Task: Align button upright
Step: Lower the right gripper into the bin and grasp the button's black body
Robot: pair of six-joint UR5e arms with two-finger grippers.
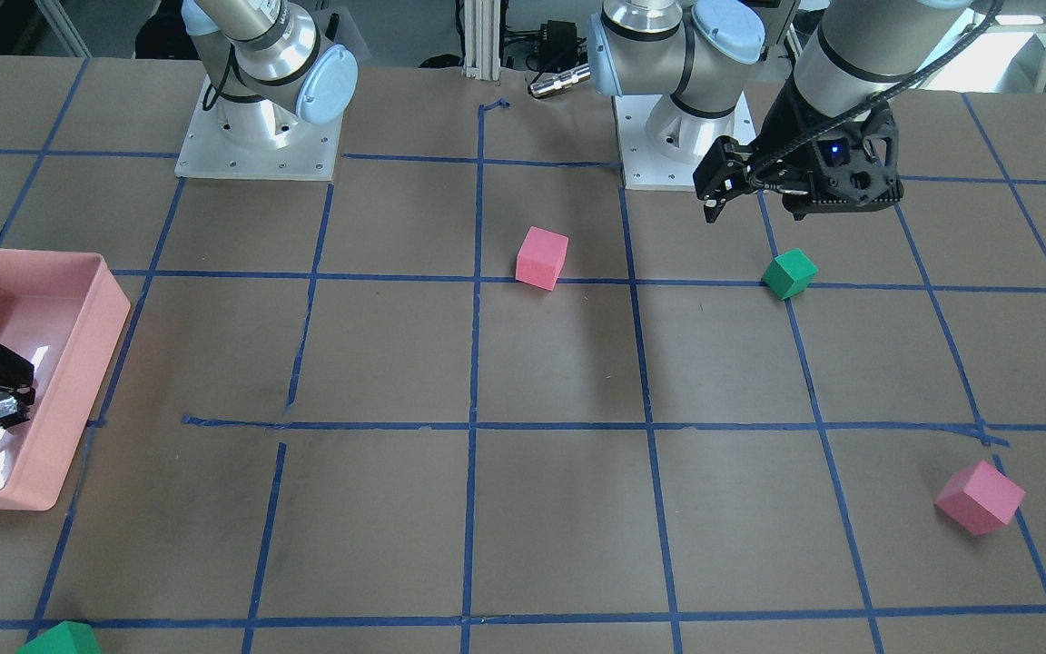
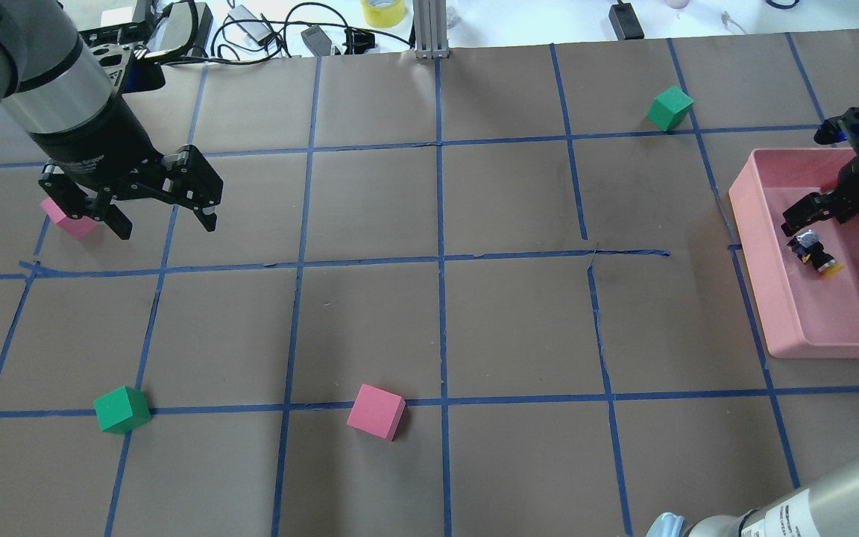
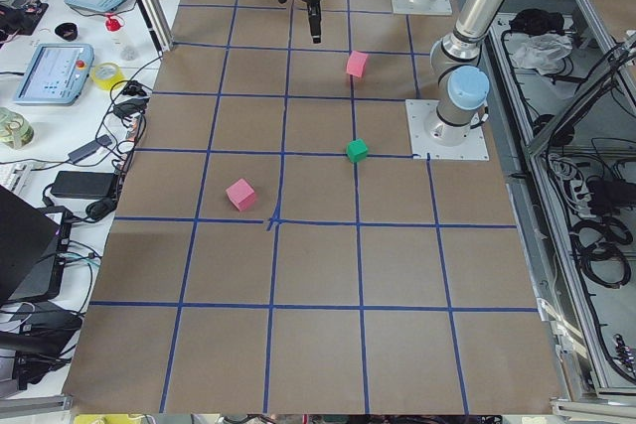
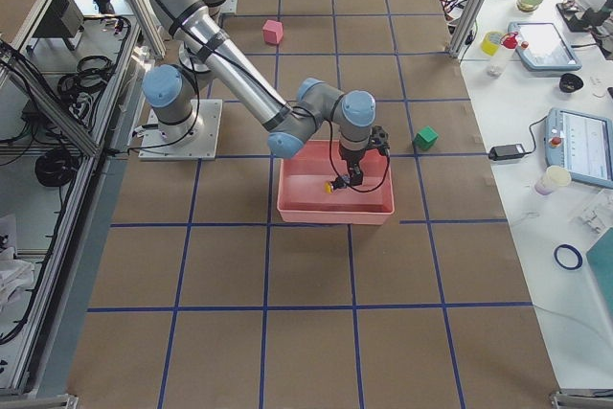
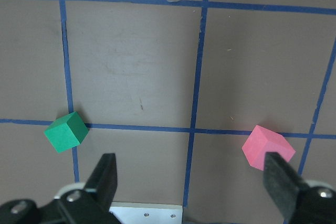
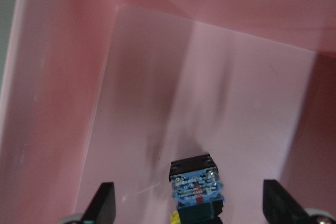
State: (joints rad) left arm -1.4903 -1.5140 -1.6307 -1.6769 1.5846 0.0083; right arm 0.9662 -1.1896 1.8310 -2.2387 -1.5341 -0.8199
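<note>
Straddling the tipped button (image 6: 197, 190) in the pink tray (image 2: 761, 261), six o'clock in the wrist view, with right gripper (image 6: 189, 192) jaws wide; left gripper (image 5: 190, 161) likewise.

The blue-taped brown table (image 1: 559, 509) carries a pink tray (image 1: 98, 363); two pink cubes (image 1: 542, 258) (image 1: 980, 497) and two green cubes (image 1: 789, 273) (image 1: 60, 640) lie scattered.

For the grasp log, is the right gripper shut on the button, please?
No, the right gripper is open wide, its fingers clear of the button between them.
</note>
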